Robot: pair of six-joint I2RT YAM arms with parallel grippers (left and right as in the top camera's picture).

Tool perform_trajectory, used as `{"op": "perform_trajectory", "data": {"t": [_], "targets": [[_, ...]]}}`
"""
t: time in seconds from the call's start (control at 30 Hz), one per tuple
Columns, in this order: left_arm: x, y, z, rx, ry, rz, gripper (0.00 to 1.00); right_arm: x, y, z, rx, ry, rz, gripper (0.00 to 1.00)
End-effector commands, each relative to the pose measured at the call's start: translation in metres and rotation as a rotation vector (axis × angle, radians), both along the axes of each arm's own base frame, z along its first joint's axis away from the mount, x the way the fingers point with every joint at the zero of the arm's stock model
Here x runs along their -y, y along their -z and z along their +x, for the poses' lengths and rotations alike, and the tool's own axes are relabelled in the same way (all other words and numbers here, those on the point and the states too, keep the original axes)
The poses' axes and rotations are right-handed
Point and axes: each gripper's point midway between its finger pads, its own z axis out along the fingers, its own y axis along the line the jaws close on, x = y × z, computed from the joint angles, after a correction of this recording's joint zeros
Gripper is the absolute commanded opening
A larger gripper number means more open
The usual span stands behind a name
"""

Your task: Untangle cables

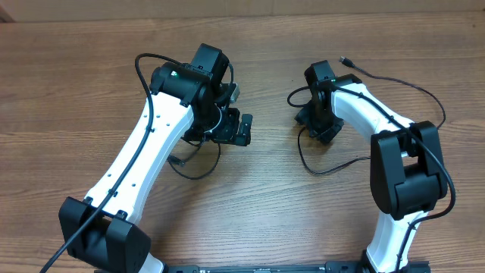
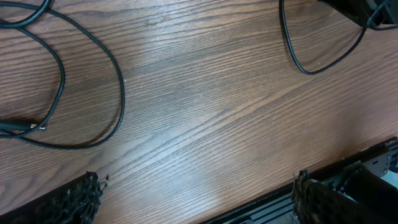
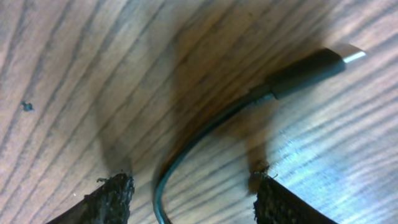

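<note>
Thin black cables lie loose on the wooden table. One cable (image 1: pixel 198 171) loops beside my left arm; in the left wrist view that loop (image 2: pixel 118 93) ends in a plug (image 2: pixel 25 126). My left gripper (image 2: pixel 199 200) hovers wide open over bare wood, with nothing between its fingers (image 2: pixel 78 200). Another cable (image 1: pixel 326 168) curves below my right gripper (image 1: pixel 318 123). In the right wrist view this cable (image 3: pixel 186 155) ends in a plug (image 3: pixel 311 65) and runs between the fingertips (image 3: pixel 115 196) of my right gripper (image 3: pixel 193 200). They stand apart on either side of it without touching.
The cable (image 1: pixel 394 82) below my right gripper also runs from a small plug (image 1: pixel 345 59) at the back toward the right side, past my right arm. A cable loop (image 2: pixel 311 65) shows at the top right of the left wrist view. The table's front rail (image 2: pixel 348 180) shows at the bottom of the left wrist view.
</note>
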Motion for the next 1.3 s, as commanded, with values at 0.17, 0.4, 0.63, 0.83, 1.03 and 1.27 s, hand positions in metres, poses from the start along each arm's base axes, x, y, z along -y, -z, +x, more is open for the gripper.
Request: {"op": "perform_trajectory", "data": {"t": [0.17,0.4,0.63,0.83,1.03,1.27], "targets": [[0.001,-0.002,0.002,0.005,-0.013,0.0,1.0,0.001,0.02,-0.003,-0.03,0.006,-0.025,0.2],[0.001,-0.002,0.002,0.005,-0.013,0.0,1.0,0.005,0.007,0.014,0.0,0.003,0.021,0.04],[0.001,-0.002,0.002,0.005,-0.013,0.0,0.99,0.028,-0.054,0.068,0.117,0.019,0.165,0.04],[0.001,-0.002,0.002,0.005,-0.013,0.0,1.0,0.065,-0.118,0.115,0.283,0.099,0.238,0.04],[0.001,-0.002,0.002,0.005,-0.013,0.0,1.0,0.111,-0.17,0.162,0.517,0.151,0.228,0.04],[0.001,-0.002,0.002,0.005,-0.012,0.0,0.99,0.16,-0.184,0.182,0.641,0.225,0.124,0.04]]}}
